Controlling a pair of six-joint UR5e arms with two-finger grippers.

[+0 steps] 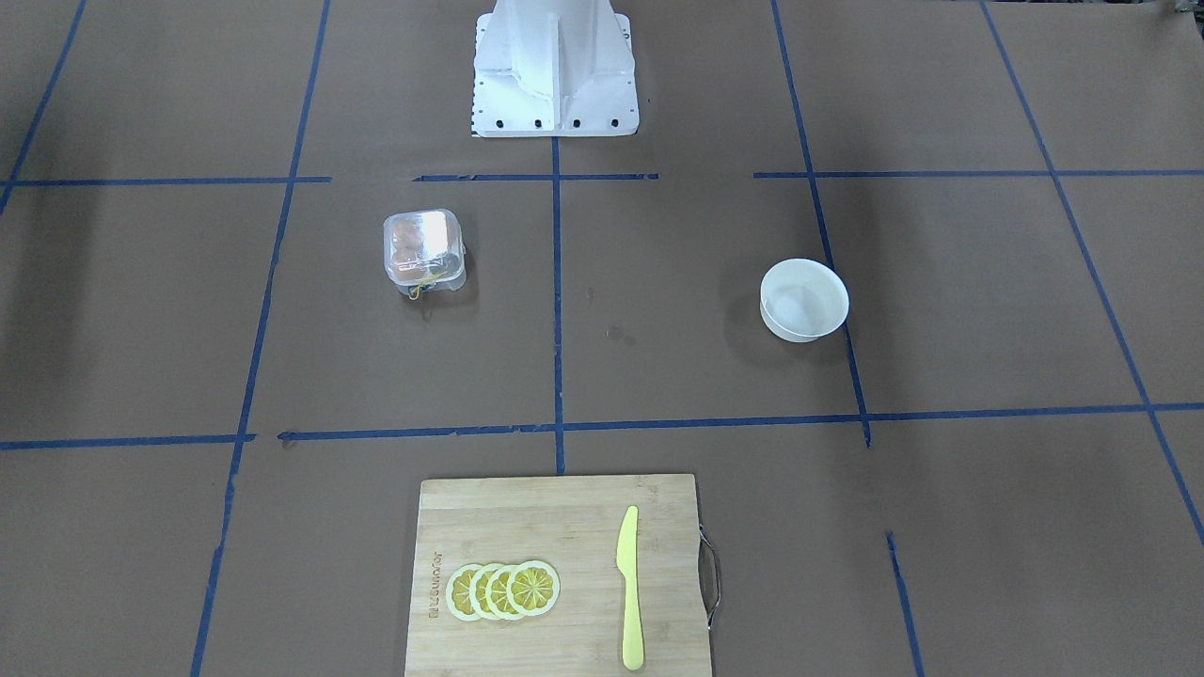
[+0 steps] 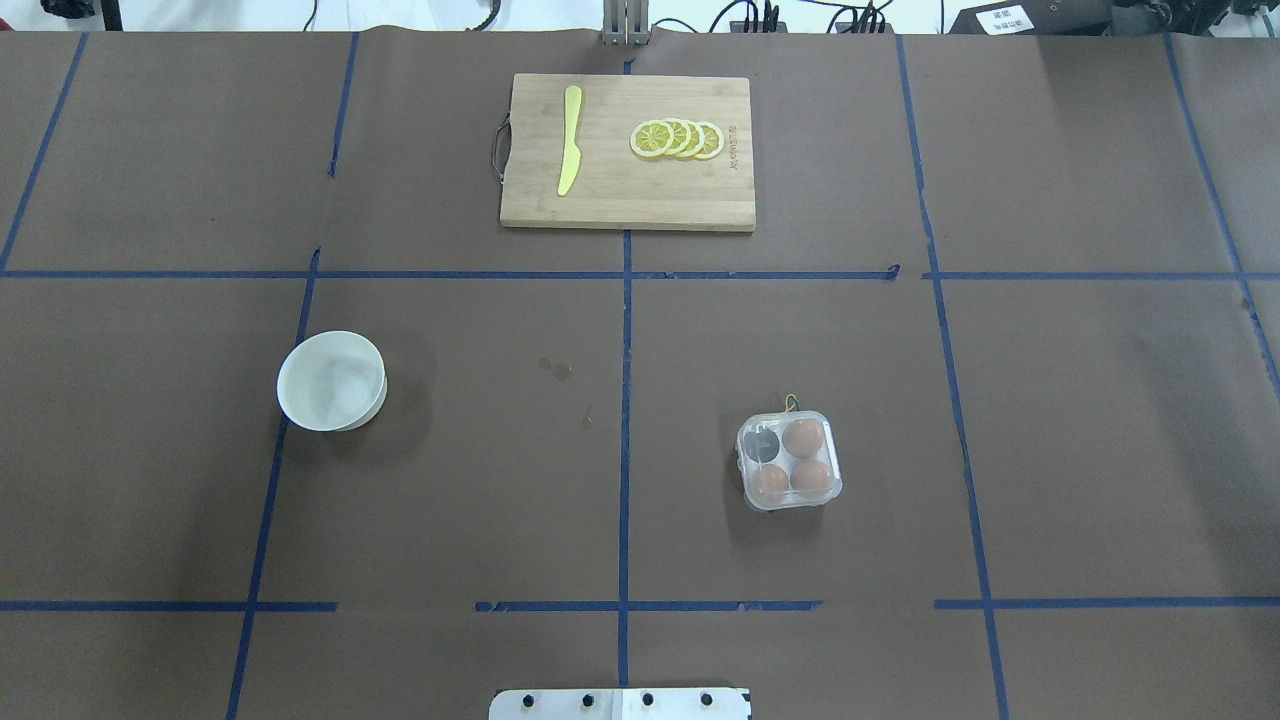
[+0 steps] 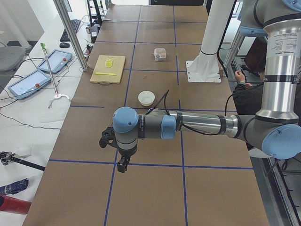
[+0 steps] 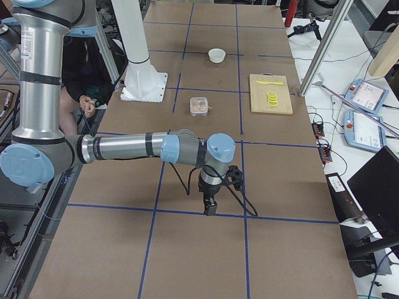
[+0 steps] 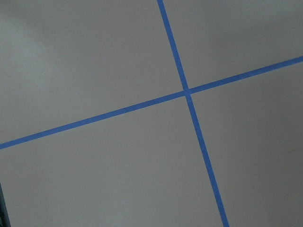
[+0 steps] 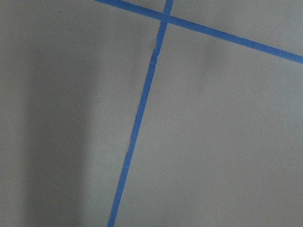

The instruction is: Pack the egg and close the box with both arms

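**With both arms out at the table ends, the carton sits shut on the right half**

Since neither wrist camera shows me anything but the brown paper-covered table (image 2: 450, 480) and crossing lines of blue tape (image 5: 184, 91), I go by the fixed cameras.

The small clear plastic four-cell egg carton (image 2: 789, 462) stands on the robot's right half of the table, just right of the centre tape line. From overhead and from across the table its hinged lid looks lowered over the cells. Through the plastic I count three smooth orange-brown eggs (image 2: 803, 437). One sits in the far right cell and two in the near cells, and the far left cell shows dark. A bit of yellow string (image 2: 791, 403) pokes out at the carton's far edge.

The grey metal left arm (image 3: 197, 125) reaches out low over the table's left end, well apart from the carton, and its black two-finger left gripper (image 3: 122, 165) points down above the paper. The right arm (image 4: 124, 148) does the same at the right end, with the right gripper (image 4: 210, 207) hanging just over a tape line. Only the side cameras catch them, so I cannot tell whether either set of fingers is spread or pressed together.

A round white bowl (image 2: 332, 382) stands on the left half. At the far edge lies a rectangular bamboo cutting board (image 2: 680, 195), which carries a yellow plastic knife (image 2: 570, 140) and a row of overlapping lemon slices (image 2: 678, 139).
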